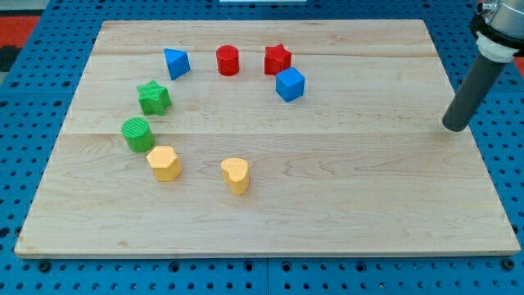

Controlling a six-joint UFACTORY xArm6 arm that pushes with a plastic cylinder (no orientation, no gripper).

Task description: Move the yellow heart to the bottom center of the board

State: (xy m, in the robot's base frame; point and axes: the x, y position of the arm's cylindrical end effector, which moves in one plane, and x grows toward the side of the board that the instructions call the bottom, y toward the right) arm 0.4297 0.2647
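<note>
The yellow heart (pixel 235 174) lies on the wooden board (pixel 352 205), a little left of centre and in the lower half. My tip (pixel 453 128) is at the board's right edge, far to the right of the heart and slightly higher in the view. It touches no block. The rod rises toward the view's top right corner.
A yellow hexagon-like block (pixel 164 162) lies left of the heart. A green cylinder (pixel 137 133), green star (pixel 154 97), blue triangle-like block (pixel 176 62), red cylinder (pixel 228 60), red star (pixel 277 58) and blue cube (pixel 290 83) form an arc above.
</note>
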